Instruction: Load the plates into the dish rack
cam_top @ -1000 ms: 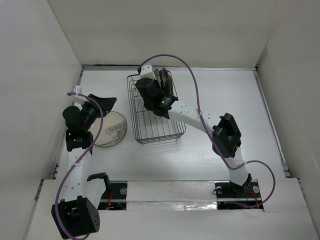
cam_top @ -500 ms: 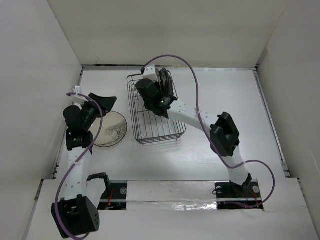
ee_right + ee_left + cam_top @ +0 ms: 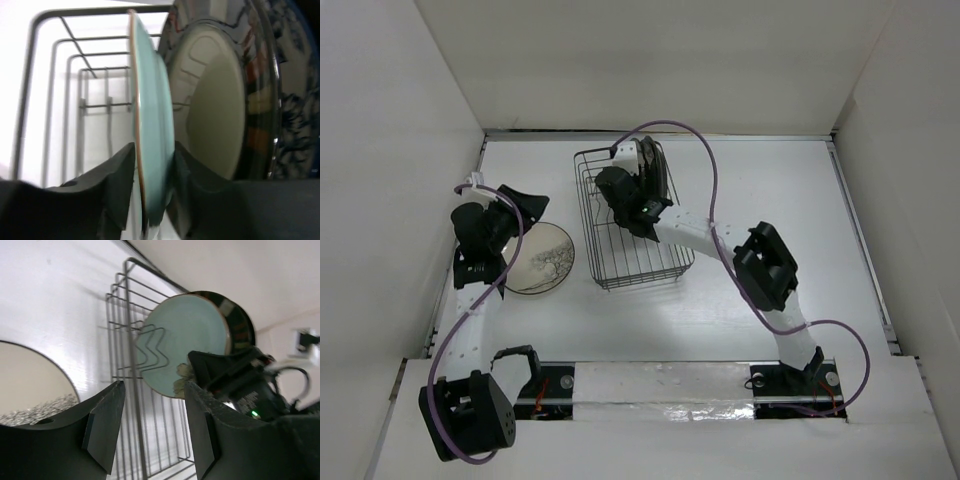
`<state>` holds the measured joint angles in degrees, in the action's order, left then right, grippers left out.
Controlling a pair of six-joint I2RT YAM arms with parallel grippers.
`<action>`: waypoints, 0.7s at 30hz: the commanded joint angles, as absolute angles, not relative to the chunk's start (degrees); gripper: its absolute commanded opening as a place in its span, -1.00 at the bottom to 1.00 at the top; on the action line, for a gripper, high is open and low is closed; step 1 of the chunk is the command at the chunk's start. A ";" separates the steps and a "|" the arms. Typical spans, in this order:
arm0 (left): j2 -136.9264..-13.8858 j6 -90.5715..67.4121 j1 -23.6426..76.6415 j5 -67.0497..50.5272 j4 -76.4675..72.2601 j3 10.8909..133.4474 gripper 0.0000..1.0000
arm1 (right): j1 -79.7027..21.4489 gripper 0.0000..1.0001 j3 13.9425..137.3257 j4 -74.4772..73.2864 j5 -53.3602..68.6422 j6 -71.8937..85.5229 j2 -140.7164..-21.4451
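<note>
**A:** How does the right end effector [image 3: 150,192] stand?

**B:** Its fingers [image 3: 117,185] are opening at the lower edge of the pale green plate [image 3: 152,115], one on each face, so it is letting go of that plate. The plate stands upright on edge inside the dish rack [image 3: 55,75], at the rack's 12 o'clock end in the top view.

**A:** What is next to it?

**B:** In the wrist view, at 3 o'clock, there is the dark-rimmed plate with cream centre [image 3: 215,110]. Beyond that is the blue-floral plate [image 3: 295,100]. Both are upright.

**A:** And the left end effector [image 3: 152,435]?

**B:** Its fingers are well apart and hold nothing. It hovers at about 11 o'clock of the cream plate with tree drawing [image 3: 542,262]. That plate lies flat on the tabletop [image 3: 770,200], near the rack, at the rack's 9 o'clock.
</note>
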<state>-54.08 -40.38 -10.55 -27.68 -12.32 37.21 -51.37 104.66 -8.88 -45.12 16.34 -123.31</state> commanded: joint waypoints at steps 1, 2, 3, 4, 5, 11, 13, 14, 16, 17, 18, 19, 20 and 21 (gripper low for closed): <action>-55.19 -37.09 -10.37 -22.34 -8.80 40.52 -0.06 | -51.06 0.00 101.52 -2.91 -42.63 19.51 -118.40; -55.37 -36.57 -10.37 -18.93 -7.57 40.78 -0.07 | -51.06 0.11 100.38 -2.20 -42.10 19.60 -117.52; -55.28 -36.56 -10.37 -17.42 -5.91 40.78 -0.09 | -51.06 0.29 99.33 -0.89 -41.49 19.43 -115.68; -55.20 -36.39 -10.37 -15.92 -5.11 40.78 -0.10 | -50.54 0.38 97.14 -0.62 -40.09 19.34 -114.71; -55.11 -36.39 -10.37 -13.47 -4.23 40.78 -0.11 | -50.54 0.47 96.16 0.43 -39.30 19.07 -113.65; -58.79 -36.91 -14.14 -8.10 6.75 41.30 -0.25 | -49.31 0.83 87.13 7.02 -29.46 16.97 -104.25; -61.69 -36.82 -14.85 -5.90 13.68 43.67 -0.25 | -49.31 0.91 85.44 9.58 -25.95 16.00 -102.05; -62.74 -36.74 -14.85 -2.50 16.41 44.81 -0.25 | -49.31 0.92 85.08 9.75 -25.14 15.74 -100.65; -65.03 -36.30 -14.85 0.69 22.48 47.28 -0.20 | -49.92 0.93 84.38 10.46 -21.91 15.21 -99.58; -65.30 -36.56 -14.85 3.23 23.98 47.55 -0.11 | -49.92 0.94 84.11 10.89 -20.49 15.21 -98.71; -65.30 -37.00 -14.85 3.34 25.73 47.29 0.03 | -50.44 0.96 83.50 11.77 -19.09 15.47 -98.27; -65.13 -37.70 -14.85 3.34 26.71 47.20 0.05 | -50.45 0.96 83.15 12.04 -17.42 15.64 -97.91; -65.04 -39.01 -14.85 3.34 27.68 47.11 0.08 | -50.97 0.96 82.97 12.39 -16.79 15.73 -97.13; -65.04 -39.72 -14.85 3.34 29.60 47.02 0.15 | -50.98 0.97 82.71 12.83 -16.18 15.65 -96.60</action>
